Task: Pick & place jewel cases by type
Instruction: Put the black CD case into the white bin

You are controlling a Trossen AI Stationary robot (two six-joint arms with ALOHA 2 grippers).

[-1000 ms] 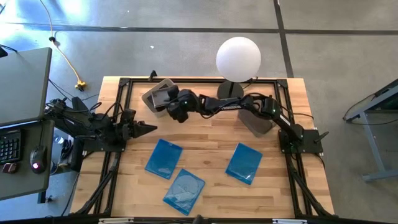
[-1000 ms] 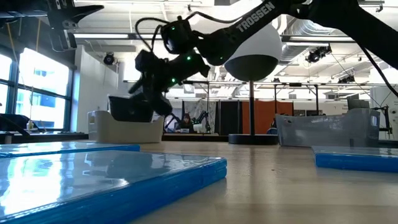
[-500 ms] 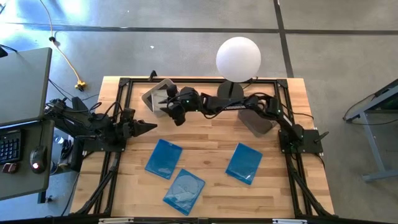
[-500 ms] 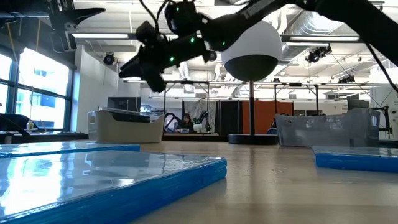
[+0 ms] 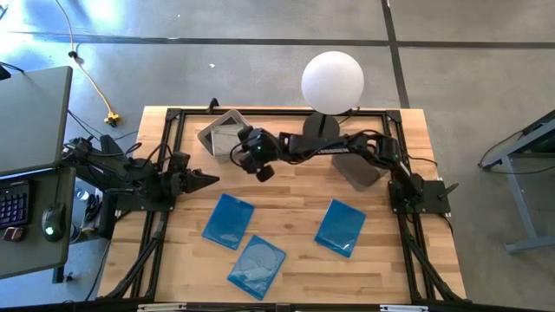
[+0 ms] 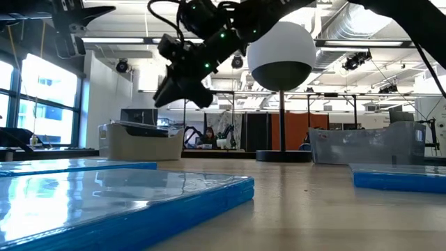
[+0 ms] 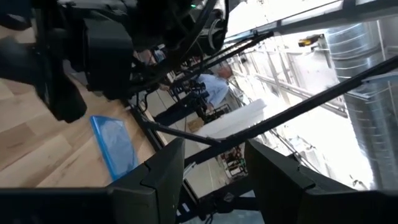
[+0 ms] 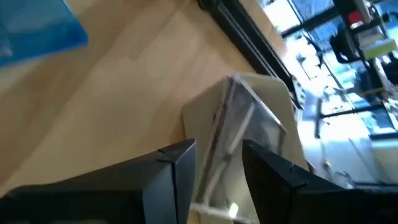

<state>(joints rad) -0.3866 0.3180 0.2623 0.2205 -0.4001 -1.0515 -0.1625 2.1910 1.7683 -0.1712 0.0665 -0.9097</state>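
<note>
Right gripper (image 5: 250, 149) hangs above the far-left part of the worktop (image 5: 295, 208), just beside the pale bin (image 5: 221, 132). Jaws apart and empty in the right wrist view; a clear case (image 8: 239, 134) lies tilted in the bin just ahead of them.

Three blue jewel cases (image 5: 228, 220) (image 5: 257, 266) (image 5: 340, 227) lie flat on the near half of the worktop, well apart from the right gripper, all toward the near edge from it. The grey bin (image 5: 357, 170) sits by the right edge, partly under the right arm.

Judgement: the blue cases come next, and the choice of arm is the question. Left gripper (image 5: 205, 179) waits at the left edge, jaws apart, nearest the left-hand case, whose long axis runs diagonally. The case toward the right edge lies closer to the right arm's base.
</note>
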